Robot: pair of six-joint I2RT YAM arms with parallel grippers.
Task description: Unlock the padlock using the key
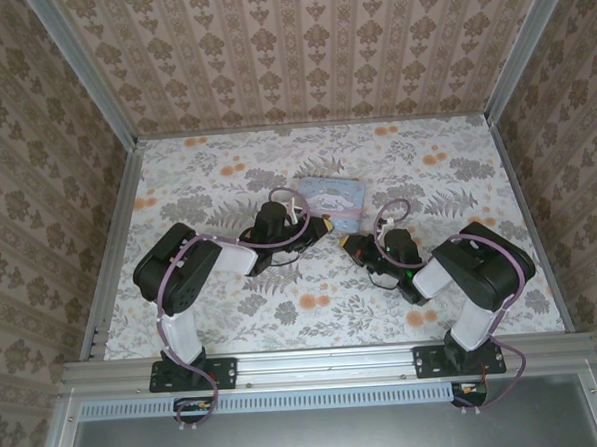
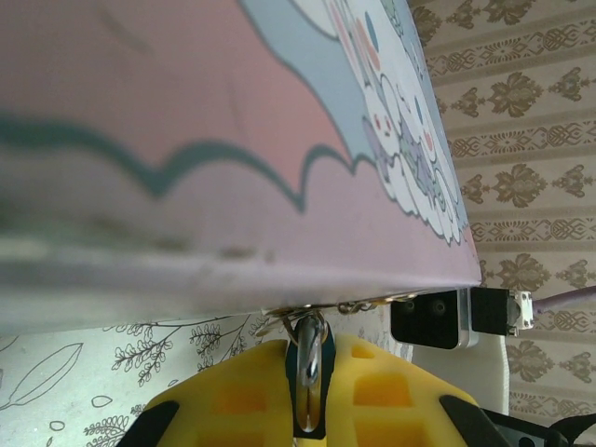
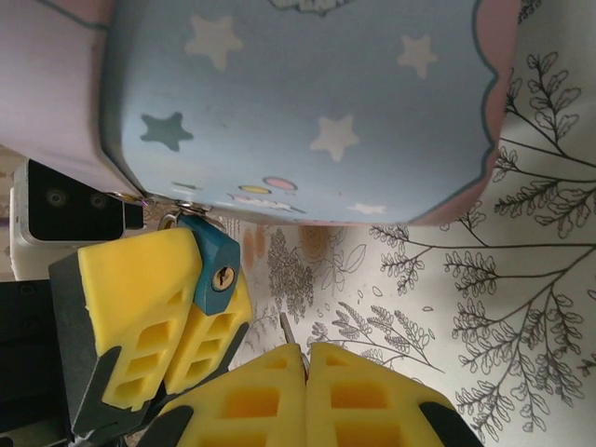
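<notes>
Right at the corner of the blue cartoon tin point(image 3: 307, 102), the left gripper point(image 2: 310, 349) pinched the little teal padlock point(image 3: 216, 264), and close beside the tin the right gripper point(image 3: 305, 358) was squeezed tight on a thin metal key point(image 3: 285, 328), its tip near the padlock but not touching it.

Robot test booth: damask-papered panels point(image 1: 310, 53) in an aluminium frame point(image 1: 326, 361) enclose a floral-covered table point(image 1: 284, 329).
</notes>
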